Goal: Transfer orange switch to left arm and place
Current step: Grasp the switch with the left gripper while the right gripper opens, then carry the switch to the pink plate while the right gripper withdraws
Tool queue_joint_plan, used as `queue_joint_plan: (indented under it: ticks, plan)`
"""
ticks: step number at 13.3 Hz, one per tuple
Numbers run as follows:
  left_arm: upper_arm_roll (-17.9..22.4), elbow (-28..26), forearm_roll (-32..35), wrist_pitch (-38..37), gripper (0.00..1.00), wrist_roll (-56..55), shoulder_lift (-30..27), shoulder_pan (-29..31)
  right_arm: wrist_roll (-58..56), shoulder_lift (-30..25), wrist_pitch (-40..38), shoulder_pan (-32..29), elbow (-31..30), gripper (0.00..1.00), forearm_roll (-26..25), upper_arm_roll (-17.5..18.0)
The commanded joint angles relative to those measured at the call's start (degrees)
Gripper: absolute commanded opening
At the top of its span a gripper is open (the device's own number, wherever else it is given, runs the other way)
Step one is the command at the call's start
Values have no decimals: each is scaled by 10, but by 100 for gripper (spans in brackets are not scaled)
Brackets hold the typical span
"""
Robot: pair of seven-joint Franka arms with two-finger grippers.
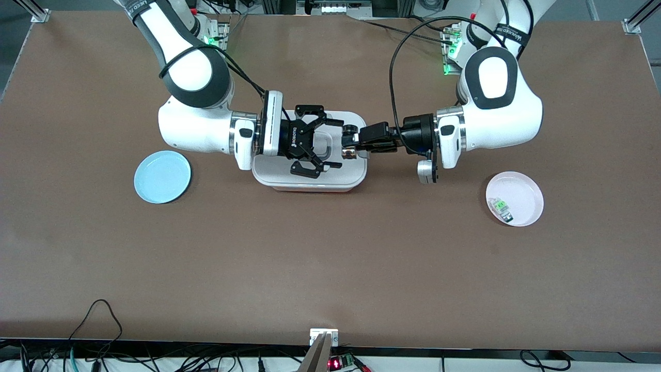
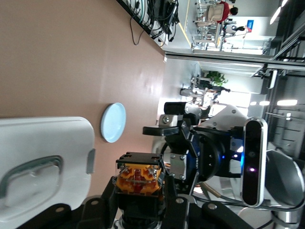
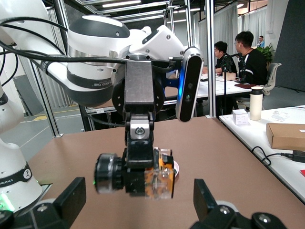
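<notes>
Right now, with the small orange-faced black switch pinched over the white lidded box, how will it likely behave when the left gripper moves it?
The orange switch looks rigid, a hard moulded block, so it probably won't flex. Being tiny, it seems light, and the shut left gripper holds it easily. The left gripper must hold it squarely: its round knob end might twist between the fingers.

Both arms reach level toward the frame's centre; the left end effector (image 1: pixel 347 140) is clamped, the right end effector (image 1: pixel 330 143) spread wide.
</notes>
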Motion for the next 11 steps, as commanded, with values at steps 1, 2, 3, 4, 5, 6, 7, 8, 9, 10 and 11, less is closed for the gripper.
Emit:
queue_joint_plan:
  ticks: [1, 2, 3, 4, 5, 6, 7, 8, 9, 10, 11]
  plan:
    - [-1, 15, 65, -30, 8, 4, -2, 18, 1, -11, -1, -11, -17, 100, -2, 2]
    - [-1, 24, 107, -45, 8, 4, 0, 20, 1, -15, -2, -15, -24, 100, -14, 2]
    - [0, 28, 140, -55, 8, 5, 0, 23, 2, -21, -2, -21, -35, 100, -27, 3]
    - [0, 36, 167, -70, 8, 5, 1, 29, 3, -27, -3, -24, -45, 100, -32, 2]
    - [0, 40, 192, -84, 8, 5, 2, 33, 6, -32, -3, -29, -53, 100, -44, 2]
    - [0, 40, 217, -91, 8, 9, 2, 39, 15, -37, -3, -37, -61, 100, -66, 2]
    - [0, 40, 235, -101, 9, 23, 2, 46, 30, -43, -4, -45, -71, 100, -96, 2]
    - [0, 40, 250, -116, 9, 41, 5, 51, 47, -49, -5, -54, -80, 100, -134, 2]
    - [0, 41, 278, -125, 9, 63, 11, 62, 68, -51, -18, -65, -81, 100, -170, 2]
    - [0, 43, 311, -134, 9, 91, 18, 75, 95, -51, -37, -80, -81, 100, -207, 1]
    - [-1, 44, 326, -146, 9, 115, 27, 87, 132, -52, -53, -96, -81, 100, -249, 1]
